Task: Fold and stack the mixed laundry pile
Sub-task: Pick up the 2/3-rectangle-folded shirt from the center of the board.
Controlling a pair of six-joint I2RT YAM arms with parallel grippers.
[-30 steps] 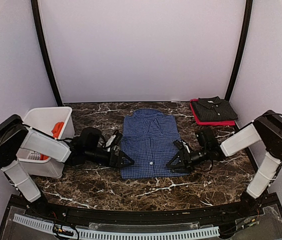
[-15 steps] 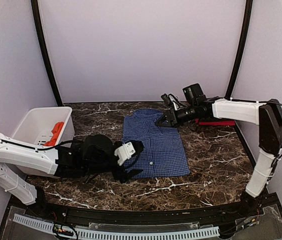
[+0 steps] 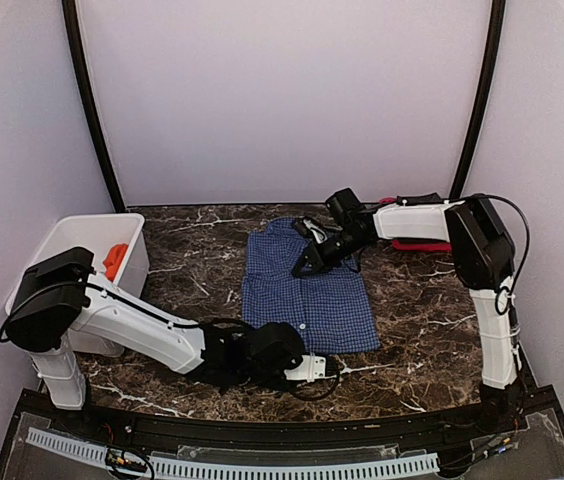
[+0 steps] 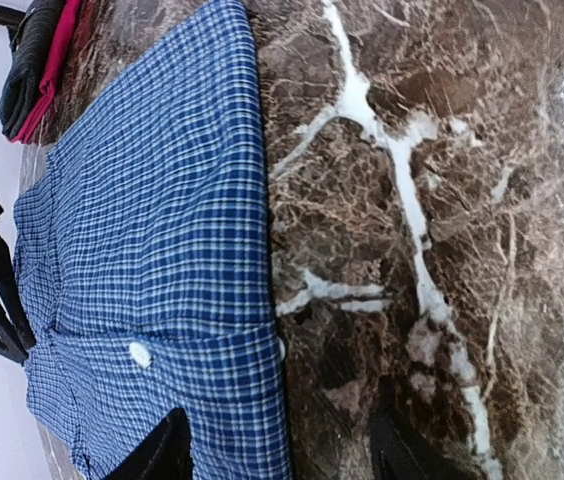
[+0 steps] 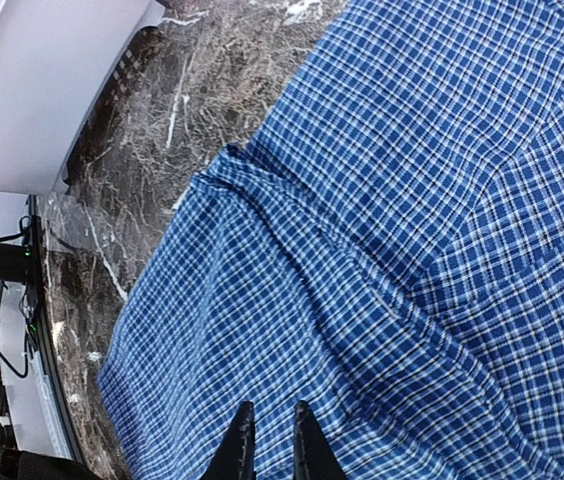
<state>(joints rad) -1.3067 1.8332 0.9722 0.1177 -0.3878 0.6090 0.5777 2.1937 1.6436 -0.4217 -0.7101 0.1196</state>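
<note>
The blue checked shirt [image 3: 307, 300] lies flat on the table [image 3: 422, 310], looks soft and floppy (grab its edges); left gripper [image 4: 280, 452] open, empty, at the hem, right gripper [image 5: 270, 445] nearly shut near its top.

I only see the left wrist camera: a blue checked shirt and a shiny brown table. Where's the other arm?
Observer: The right fingers are at the far, collar end of the blue checked shirt.
Operator: Are they grabbing it?
Observer: Their wrist camera shows them nearly together over the cloth; a pinch I can't confirm.
Operator: Any more clothes?
Observer: Orange cloth lies in a white basket, far left.
</note>
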